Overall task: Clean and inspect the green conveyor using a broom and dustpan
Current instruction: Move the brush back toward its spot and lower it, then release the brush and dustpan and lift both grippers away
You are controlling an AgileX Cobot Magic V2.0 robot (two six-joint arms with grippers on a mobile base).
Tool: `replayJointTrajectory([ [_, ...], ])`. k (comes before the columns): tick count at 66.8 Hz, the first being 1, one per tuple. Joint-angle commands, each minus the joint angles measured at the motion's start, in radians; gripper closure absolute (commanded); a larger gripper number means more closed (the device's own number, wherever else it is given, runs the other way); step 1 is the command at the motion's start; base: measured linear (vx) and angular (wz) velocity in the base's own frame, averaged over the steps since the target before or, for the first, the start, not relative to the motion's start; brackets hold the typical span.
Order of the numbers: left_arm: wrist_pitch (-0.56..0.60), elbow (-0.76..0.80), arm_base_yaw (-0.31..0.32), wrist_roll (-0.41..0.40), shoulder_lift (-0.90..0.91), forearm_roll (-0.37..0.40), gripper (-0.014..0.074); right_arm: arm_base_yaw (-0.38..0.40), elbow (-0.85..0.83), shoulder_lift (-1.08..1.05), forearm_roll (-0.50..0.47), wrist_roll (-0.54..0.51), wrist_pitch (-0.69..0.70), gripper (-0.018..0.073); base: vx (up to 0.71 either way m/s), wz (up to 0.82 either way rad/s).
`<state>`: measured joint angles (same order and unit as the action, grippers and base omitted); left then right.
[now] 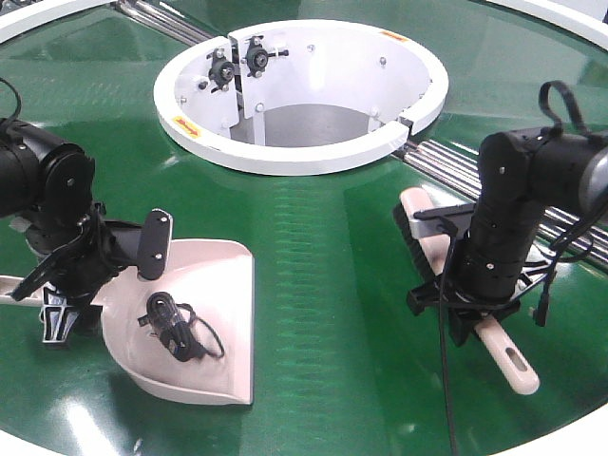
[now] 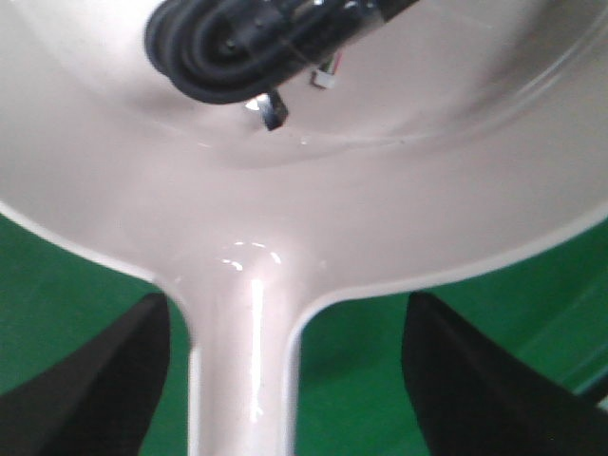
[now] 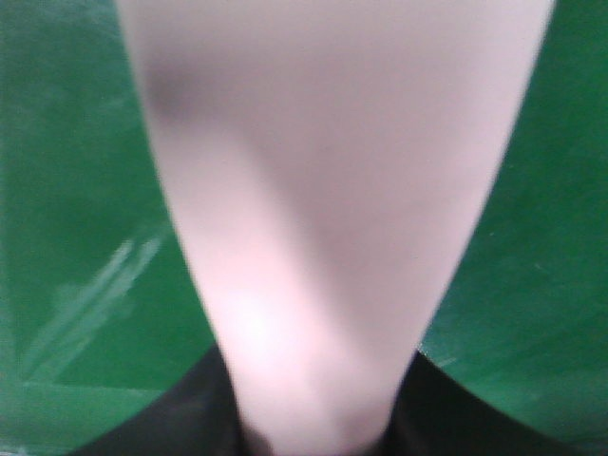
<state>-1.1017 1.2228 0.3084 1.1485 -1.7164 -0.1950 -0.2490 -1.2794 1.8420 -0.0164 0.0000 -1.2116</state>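
Note:
The green conveyor [image 1: 323,285] fills the front view, with its white ring opening [image 1: 285,160] and silver rails [image 1: 456,161] behind. The pinkish-beige dustpan [image 1: 214,285] lies flat at the left, with a coiled black cable [image 1: 171,325] in its scoop. My left gripper [image 1: 62,309] is open and straddles the dustpan handle [image 2: 242,380], its jaws apart on both sides. The beige broom [image 1: 508,366] lies at the right, bristles down. My right gripper [image 1: 470,313] is shut on the broom [image 3: 323,190] at the narrow part of its body.
The conveyor's white outer rim [image 1: 570,439] runs along the front right corner and the far left. Two black knobs [image 1: 237,62] sit inside the ring opening. The cable coil also shows in the left wrist view [image 2: 228,47].

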Motion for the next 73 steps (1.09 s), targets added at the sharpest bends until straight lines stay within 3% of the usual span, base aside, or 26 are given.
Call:
replayJointTrajectory([
  [1,-0.016,0.027,0.005,-0.004,0.06,0.01,0.0101,0.008,-0.023,-0.011,0.003,0.0,-0.022,0.052,0.0,0.0],
  [16,-0.015,0.027,0.005,-0.083,0.071,0.008,0.0101,0.007,-0.023,0.054,-0.002,0.023,-0.02,0.0421,0.0,0.0],
  [32,-0.019,0.027,0.005,-0.102,0.071,0.006,0.0101,0.007,-0.023,0.064,-0.002,0.021,0.013,0.0144,0.0,0.0],
  [43,-0.04,0.027,0.005,-0.108,0.072,0.007,0.0101,0.007,-0.023,0.026,-0.002,0.02,0.059,0.0011,0.0,0.0],
  [53,-0.073,0.027,0.005,-0.119,0.08,0.01,0.0101,0.007,-0.023,-0.05,-0.001,0.022,0.078,-0.0015,0.0,0.0],
  [73,-0.066,0.027,0.005,-0.274,0.18,0.053,0.0101,0.006,-0.023,-0.252,0.008,0.016,0.078,-0.0015,0.0,0.0],
])
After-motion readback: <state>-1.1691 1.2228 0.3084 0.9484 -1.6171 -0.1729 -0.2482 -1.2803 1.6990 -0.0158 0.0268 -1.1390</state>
